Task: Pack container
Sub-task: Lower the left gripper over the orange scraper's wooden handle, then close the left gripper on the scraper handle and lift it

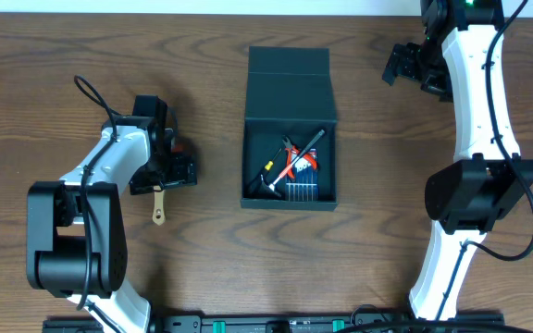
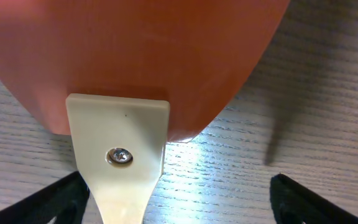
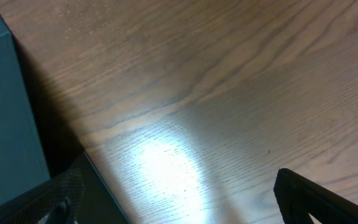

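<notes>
Matte teal container [image 1: 289, 81], tools [image 1: 292, 166] inside

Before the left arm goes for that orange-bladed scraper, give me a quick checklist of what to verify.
1. Left tool open: ok, its fingers stand apart on either side of the scraper handle.
2. Scraper centred between the fingers: not ok, the handle sits close to one finger.
3. Container lid open: ok, the flap is folded back.
4. Spare room in the container: cannot tell, the packed items cover much of the floor.
5. Right tool out of the way: ok, open over bare table, apart from the container.
</notes>
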